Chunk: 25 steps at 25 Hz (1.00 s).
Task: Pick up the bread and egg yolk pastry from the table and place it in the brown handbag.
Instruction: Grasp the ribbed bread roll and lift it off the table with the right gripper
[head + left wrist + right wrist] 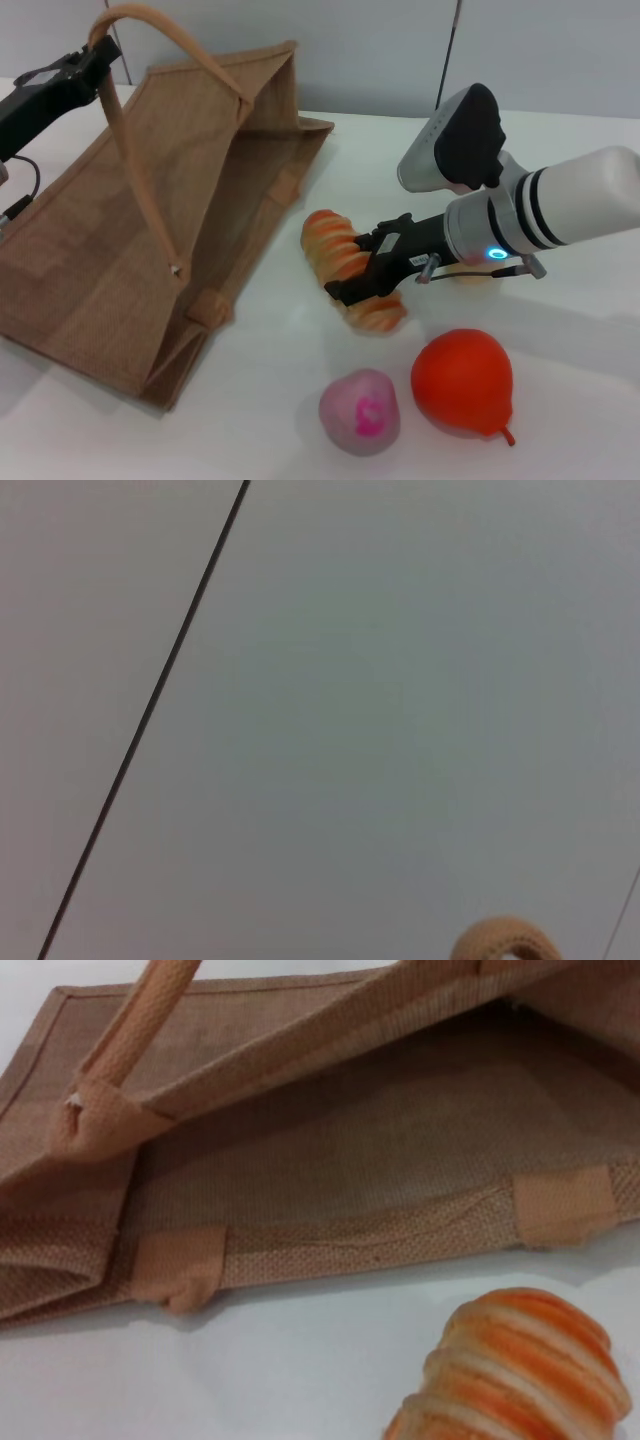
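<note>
My right gripper [362,290] is open over the bread [340,262]; my left gripper [85,62], clamped together on a loop handle [140,190], props the brown handbag [120,250] open, so next I grip the loaf and lift it left into its mouth.

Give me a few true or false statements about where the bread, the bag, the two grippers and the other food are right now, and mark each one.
1. The right gripper is at the bread on the table. True.
2. The bread is already inside the handbag. False: it lies on the table beside the bag's open mouth.
3. The left gripper is up at the bag's handle, holding it raised. True.
4. The pear lies inside the bag. False: it sits on the table, next to the pink ball.
5. The bag stands upright. False: it lies on its side, mouth open toward the bread.
</note>
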### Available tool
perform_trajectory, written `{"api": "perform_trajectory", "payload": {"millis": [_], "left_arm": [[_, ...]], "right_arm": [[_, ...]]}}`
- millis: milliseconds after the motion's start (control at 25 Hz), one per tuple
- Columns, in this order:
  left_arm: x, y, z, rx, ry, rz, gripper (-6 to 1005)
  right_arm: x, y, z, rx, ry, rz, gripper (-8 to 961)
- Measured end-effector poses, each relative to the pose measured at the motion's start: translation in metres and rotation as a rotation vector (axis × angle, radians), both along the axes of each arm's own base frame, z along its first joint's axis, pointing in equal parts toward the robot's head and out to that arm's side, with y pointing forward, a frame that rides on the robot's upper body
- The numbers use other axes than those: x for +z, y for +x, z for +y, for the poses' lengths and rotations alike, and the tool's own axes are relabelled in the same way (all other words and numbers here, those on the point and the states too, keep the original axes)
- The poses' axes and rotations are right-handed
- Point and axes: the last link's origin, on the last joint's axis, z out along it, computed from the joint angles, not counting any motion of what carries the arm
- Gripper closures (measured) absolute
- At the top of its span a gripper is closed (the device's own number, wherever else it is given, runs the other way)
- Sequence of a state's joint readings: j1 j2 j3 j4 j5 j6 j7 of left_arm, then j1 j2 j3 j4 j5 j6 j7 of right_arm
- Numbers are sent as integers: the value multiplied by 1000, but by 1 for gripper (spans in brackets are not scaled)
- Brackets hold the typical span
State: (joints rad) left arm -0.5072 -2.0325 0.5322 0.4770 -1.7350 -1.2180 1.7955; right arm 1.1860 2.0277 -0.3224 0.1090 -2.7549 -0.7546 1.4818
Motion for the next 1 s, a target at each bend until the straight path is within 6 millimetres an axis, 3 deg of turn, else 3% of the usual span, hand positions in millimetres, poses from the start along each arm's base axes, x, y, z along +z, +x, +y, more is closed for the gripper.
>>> {"api": "perform_trajectory", "payload": {"millis": [240, 480, 1000], "left_arm": [[0, 1, 1, -3, 0, -1, 881], [0, 2, 1, -4, 0, -1, 881], [-1, 9, 3, -41, -10, -4, 880]], "right_arm": [[0, 0, 0, -7, 2, -2, 76], [0, 0, 1, -15, 4, -2, 176], [2, 0, -4, 32, -47, -14, 282]]}}
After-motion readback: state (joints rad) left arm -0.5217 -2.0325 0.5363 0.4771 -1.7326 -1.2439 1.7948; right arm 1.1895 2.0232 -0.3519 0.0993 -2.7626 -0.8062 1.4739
